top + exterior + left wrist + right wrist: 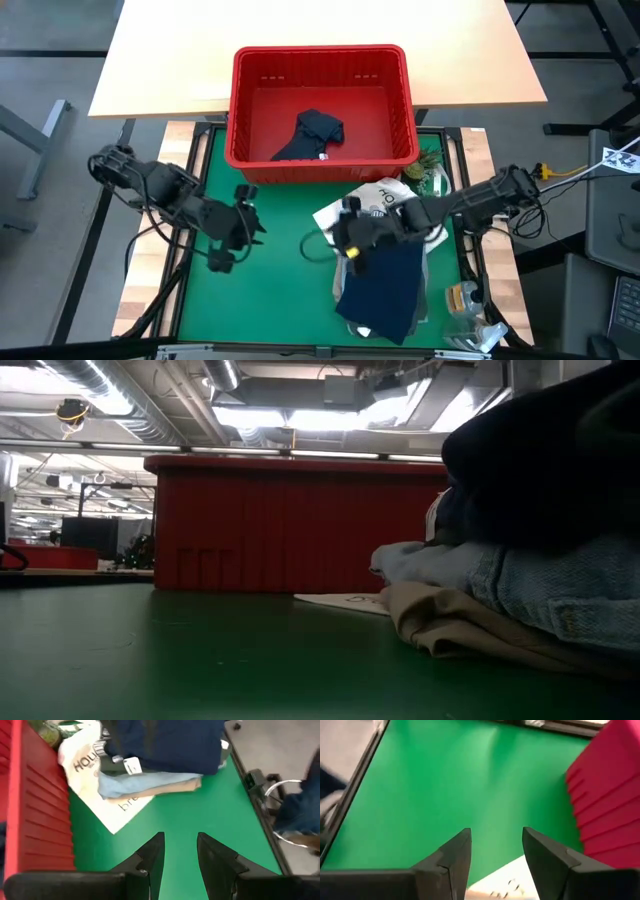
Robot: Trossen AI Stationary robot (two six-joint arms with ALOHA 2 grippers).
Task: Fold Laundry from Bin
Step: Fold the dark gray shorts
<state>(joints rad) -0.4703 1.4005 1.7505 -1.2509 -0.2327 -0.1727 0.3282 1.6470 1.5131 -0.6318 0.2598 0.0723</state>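
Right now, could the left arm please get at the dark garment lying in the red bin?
Probably yes: the left tool hangs open and empty above the green mat, the red bin is open-topped, and the dark garment lies alone inside.

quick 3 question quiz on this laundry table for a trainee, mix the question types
1. True or false: the red bin is empty.
2. On the folded stack, which garment lies on top? A beige B light blue C navy
3. What does each hand hold, left hand and right hand?

Key: 1 false, a dark garment lies inside. 2 C, the navy garment. 3 nothing; both are open over the green mat.
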